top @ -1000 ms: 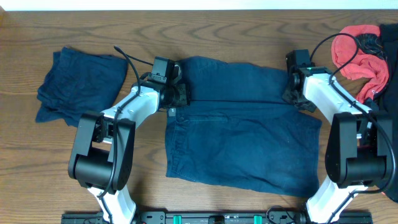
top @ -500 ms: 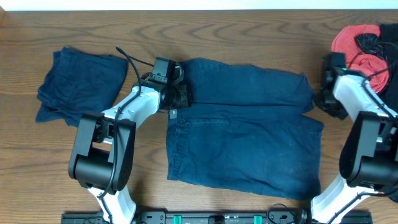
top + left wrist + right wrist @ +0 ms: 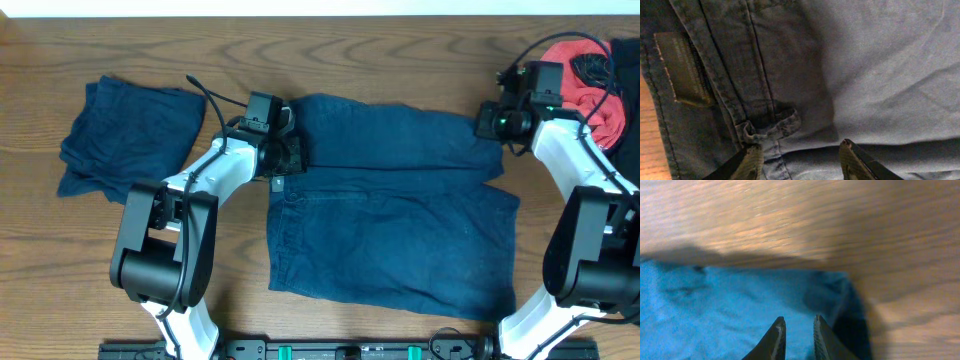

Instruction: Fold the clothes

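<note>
Dark navy soft cloth shorts (image 3: 390, 230) lie flat in the centre, spread wide; a horiz. edge sets an upper strip off from the broader lower part; stitched seams, belt loop (image 3: 775, 125) & dull rect. patch (image 3: 682, 67) near waistband; second navy cloth garment (image 3: 125, 140) far left, folded, rumpled, well apart.

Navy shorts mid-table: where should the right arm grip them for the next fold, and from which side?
Probably the far right corner of the shorts, coming in from the right: the folded-over edge there ends on bare table, so one jaw could slide under. The right gripper hovers there, jaws slightly apart.
</note>
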Tool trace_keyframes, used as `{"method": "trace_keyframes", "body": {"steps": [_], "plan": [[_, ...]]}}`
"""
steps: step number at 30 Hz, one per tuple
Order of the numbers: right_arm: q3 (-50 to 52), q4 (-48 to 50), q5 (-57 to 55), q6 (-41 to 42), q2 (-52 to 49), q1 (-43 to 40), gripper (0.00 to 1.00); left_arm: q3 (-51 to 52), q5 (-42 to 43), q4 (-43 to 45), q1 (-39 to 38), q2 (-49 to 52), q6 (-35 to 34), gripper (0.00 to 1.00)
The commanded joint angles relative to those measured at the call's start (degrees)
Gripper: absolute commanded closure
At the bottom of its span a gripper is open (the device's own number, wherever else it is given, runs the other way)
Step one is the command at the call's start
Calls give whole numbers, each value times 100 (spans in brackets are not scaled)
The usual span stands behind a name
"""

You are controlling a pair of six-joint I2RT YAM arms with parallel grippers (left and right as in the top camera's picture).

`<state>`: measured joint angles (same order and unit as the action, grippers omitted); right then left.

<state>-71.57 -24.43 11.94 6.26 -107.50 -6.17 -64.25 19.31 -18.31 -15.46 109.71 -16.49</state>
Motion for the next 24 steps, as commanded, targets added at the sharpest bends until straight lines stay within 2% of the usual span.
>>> {"method": "trace_keyframes", "body": {"steps": [1,2,4,6,9,12,16,18,24], "plan": [[-72,-26,269,-315,-136,131,76,264,-350,-323,66,262,-11,48],[-72,-72,186,-310,-203,138,74,264,-350,-332,66,262,-11,48],[-72,-245,-140,-181,-341,136,83,264,-350,-350,66,262,-13,48],[-72,-409,-638,192,-452,131,84,264,-350,-354,66,262,-11,48],[-72,-1073,-1971,1056,-505,118,95,264,-350,-354,66,262,-11,48],[-72,-2048,-2758,1993,-503,57,93,264,-350,-356,66,262,-13,48],[-72,-2645,-2673,1893,-503,-33,90,264,-350,-374,66,262,-11,48],[-74,-2798,-2640,1906,-501,-85,94,264,-350,-380,66,262,-11,48],[-411,-2282,-2260,1443,-350,-105,93,264,-350,-391,66,262,-11,48]]}}
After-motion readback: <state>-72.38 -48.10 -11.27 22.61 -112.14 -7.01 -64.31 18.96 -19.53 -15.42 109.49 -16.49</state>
